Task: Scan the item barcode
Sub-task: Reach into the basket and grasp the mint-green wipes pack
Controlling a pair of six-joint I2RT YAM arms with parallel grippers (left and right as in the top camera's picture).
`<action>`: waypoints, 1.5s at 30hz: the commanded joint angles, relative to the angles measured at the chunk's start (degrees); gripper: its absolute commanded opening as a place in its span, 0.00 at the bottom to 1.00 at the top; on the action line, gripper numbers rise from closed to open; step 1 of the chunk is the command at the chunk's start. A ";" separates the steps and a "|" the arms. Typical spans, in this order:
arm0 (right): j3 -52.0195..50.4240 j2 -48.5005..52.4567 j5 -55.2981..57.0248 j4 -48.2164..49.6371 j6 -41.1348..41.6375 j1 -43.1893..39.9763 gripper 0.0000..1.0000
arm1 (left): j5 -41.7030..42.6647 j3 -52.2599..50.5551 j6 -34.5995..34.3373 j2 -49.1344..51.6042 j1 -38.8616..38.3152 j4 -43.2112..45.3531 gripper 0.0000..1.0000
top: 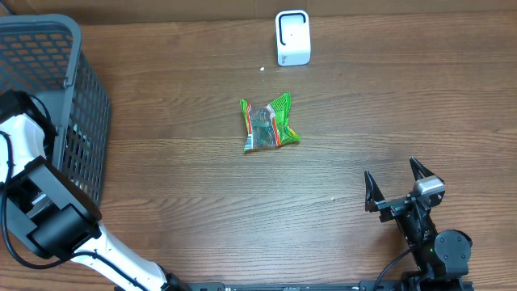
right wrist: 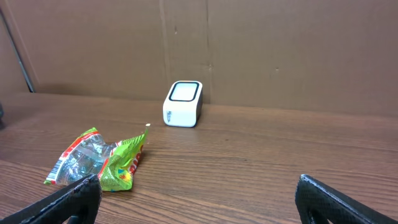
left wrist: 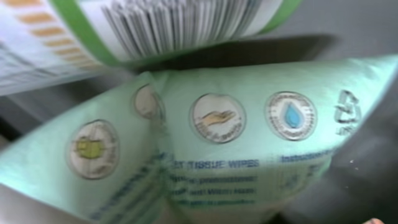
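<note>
The scan looks to be at an early stage, since nothing is at the scanner (top: 292, 36), which stands alone at the far edge of the desk (top: 420, 97). The left arm (top: 20, 129) reaches into the grey basket (top: 48, 48) at the far left. Its wrist camera is close up against a pale green wipes pack (left wrist: 249, 155), and a second package (left wrist: 180, 25) printed with barcode lines lies over the pack's top edge. This appears to be the pick-up step. Lifting an item out, carrying it right to the scanner and showing its barcode are all left to do. A crumpled green snack packet (top: 269, 123) lies in the middle of the desk, nearer than the scanner and apart from it. Whether it has been scanned cannot be told.

The right gripper (top: 390, 167) sits at the near right, its jaws spread wide and grasping nothing.

The left gripper is hidden. From above the basket wall covers it, and its own wrist view shows no fingers, so though its jaws are nearly shut, it cannot be told whether they are grasping the pack. That wrist picture is blurred, with only the words "tissue wipes" legible. Both packages are cut off by the frame, and the basket's contents do not show from overhead.
</note>
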 commanded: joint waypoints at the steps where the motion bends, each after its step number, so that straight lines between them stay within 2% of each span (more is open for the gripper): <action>1: -0.59 -0.68 -0.28 0.31 0.37 0.33 1.00 | -0.48 1.53 -0.39 2.51 -0.44 -1.70 0.04; 16: -0.59 -0.68 -0.28 0.31 0.37 0.33 1.00 | 1.22 33.42 -0.35 2.49 -0.44 -27.34 0.04; 22: -0.59 -0.68 -0.28 0.31 0.39 0.33 1.00 | 1.64 43.69 -0.33 2.49 -0.44 -33.46 0.04; 23: -0.59 -0.68 -0.28 0.31 0.37 0.33 1.00 | 1.60 43.93 -0.35 2.49 -0.44 -33.38 0.21; 24: -0.59 -0.68 -0.28 0.31 0.37 0.33 1.00 | 1.62 43.87 -0.35 2.49 -0.44 -33.20 0.38; 25: -0.59 -0.68 -0.28 0.31 0.39 0.33 1.00 | 1.42 43.41 -0.33 2.67 -0.44 -32.94 0.49; 27: -0.59 -0.68 -0.28 0.31 0.39 0.33 1.00 | 1.22 41.72 0.85 2.93 -0.44 -32.41 0.69; 28: -0.59 -0.68 -0.28 0.31 0.39 0.33 1.00 | 1.22 40.33 2.16 2.97 -0.44 -31.91 0.73; 30: -0.59 -0.68 -0.28 0.31 0.37 0.33 1.00 | 1.25 36.50 5.20 2.97 -0.44 -30.32 0.77; 36: -0.59 -0.68 -0.28 0.31 0.37 0.33 1.00 | 1.49 21.81 10.32 2.97 -0.44 -22.58 0.76; 41: -0.59 -0.68 -0.28 0.31 0.37 0.33 1.00 | 1.44 10.97 11.10 2.97 -0.44 -14.53 0.75; 45: -0.59 -0.68 -0.28 0.31 0.37 0.33 1.00 | 1.44 6.36 11.06 2.97 -0.44 -9.97 0.70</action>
